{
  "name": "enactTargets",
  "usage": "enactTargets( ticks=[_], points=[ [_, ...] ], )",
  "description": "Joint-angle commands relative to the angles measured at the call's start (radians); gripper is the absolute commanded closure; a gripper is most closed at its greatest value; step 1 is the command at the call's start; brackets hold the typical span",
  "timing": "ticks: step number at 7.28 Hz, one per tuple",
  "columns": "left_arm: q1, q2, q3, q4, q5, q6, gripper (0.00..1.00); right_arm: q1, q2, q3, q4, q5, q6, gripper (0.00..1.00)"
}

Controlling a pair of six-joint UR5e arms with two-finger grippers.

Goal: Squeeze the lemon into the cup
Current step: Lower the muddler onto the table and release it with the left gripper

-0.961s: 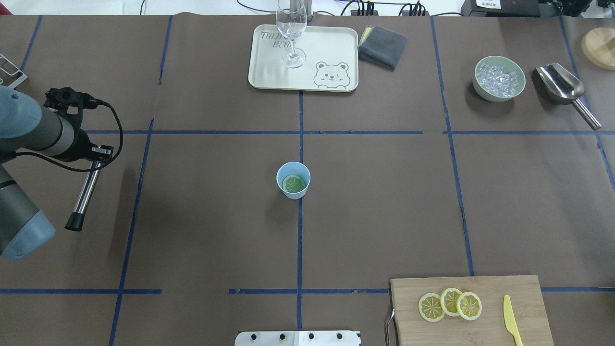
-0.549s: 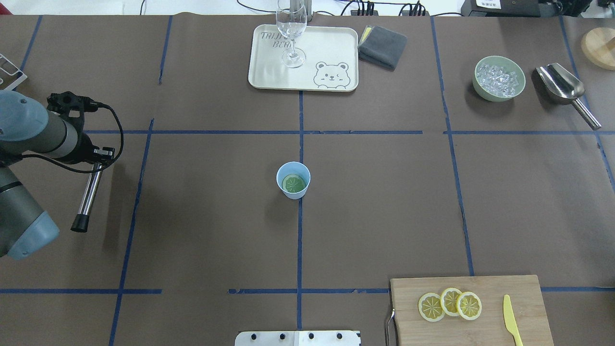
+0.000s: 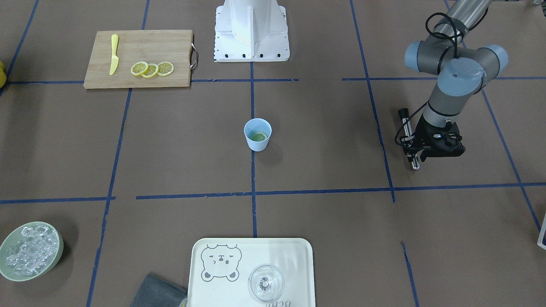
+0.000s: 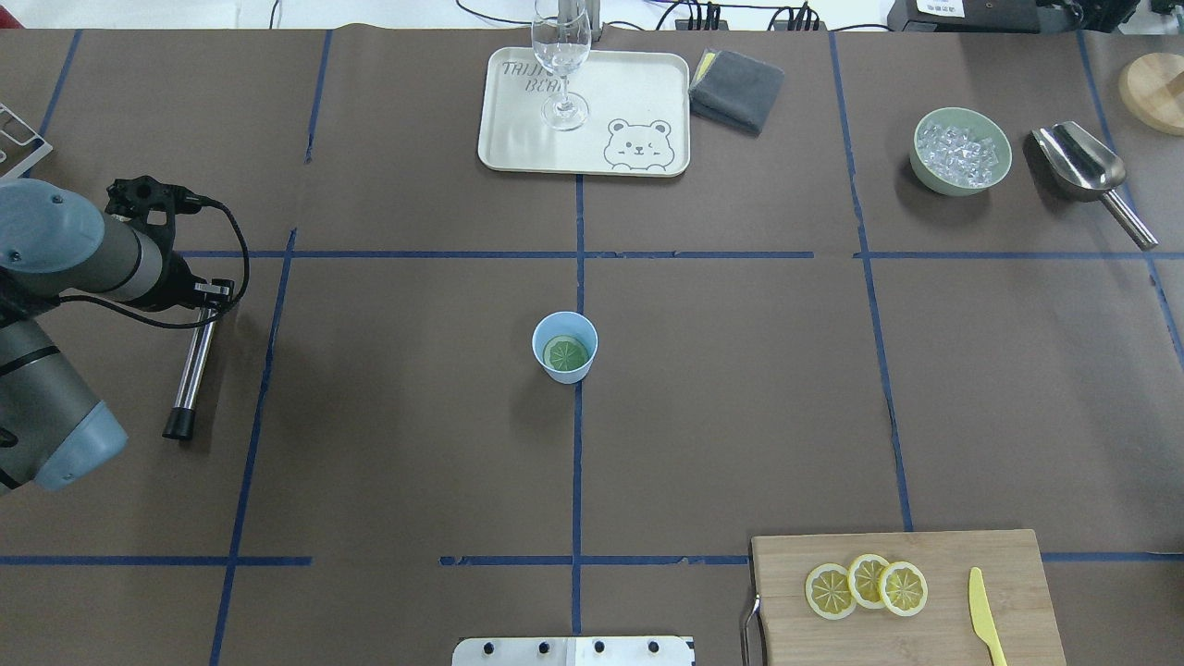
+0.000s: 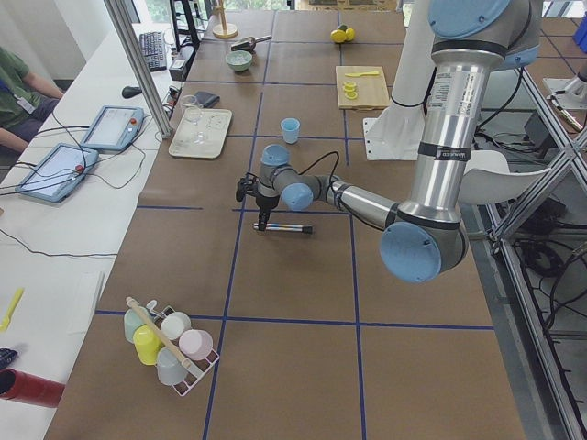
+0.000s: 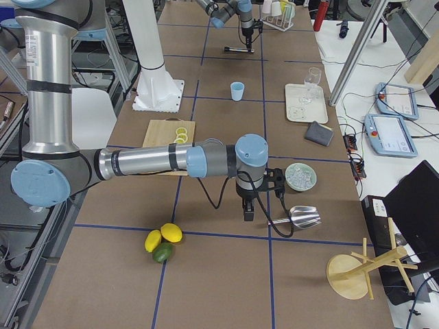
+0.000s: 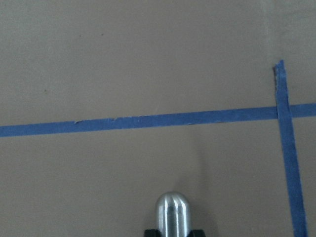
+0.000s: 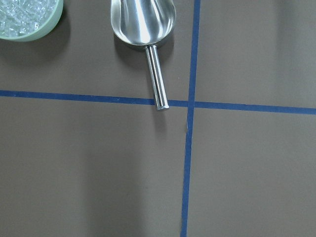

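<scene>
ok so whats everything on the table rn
tapered cup: one, light blue, table centre
citrus slice: one, greenish-yellow, inside cup
lemon slices: three, yellow, on wooden cutting board
plastic knife: one, yellow, same board
wine glass: one, clear, on cream bear tray
folded cloth: one, grey, beside tray
bowl of ice: one, pale green, far right
metal scoop: one, silver, beside bowl
left end effector: opening around silver metal rod
right end effector: state unclear
</scene>
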Motion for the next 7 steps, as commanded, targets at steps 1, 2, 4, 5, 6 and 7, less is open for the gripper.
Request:
enactTargets(
  ticks=[1,2,4,5,6,7],
  points=[
    [0.0,-0.003,-0.003,0.0,0.0,0.008,0.0,0.0,0.003,-0.001,-0.001,0.001,0.0,0.0],
    [-0.009,-0.002,-0.02,0.005,-0.001,0.059,0.0,0.0,0.003,-0.001,-0.001,0.001,0.0,0.0],
    [-0.13,0.018,-0.045,0.008,-0.013,0.272,0.0,0.0,0.001,0.0,-0.001,0.001,0.0,0.0],
    [-0.226,0.056,-0.054,0.009,-0.074,0.416,0.0,0.0,0.001,-0.001,-0.001,-0.001,0.0,0.0],
    [-0.359,0.1,-0.054,0.011,-0.169,0.597,0.0,0.0,0.001,-0.004,-0.001,-0.001,0.0,0.0],
    [-0.477,0.145,-0.045,0.011,-0.234,0.793,0.0,0.0,0.003,-0.009,-0.001,-0.001,0.0,0.0]
  ],
)
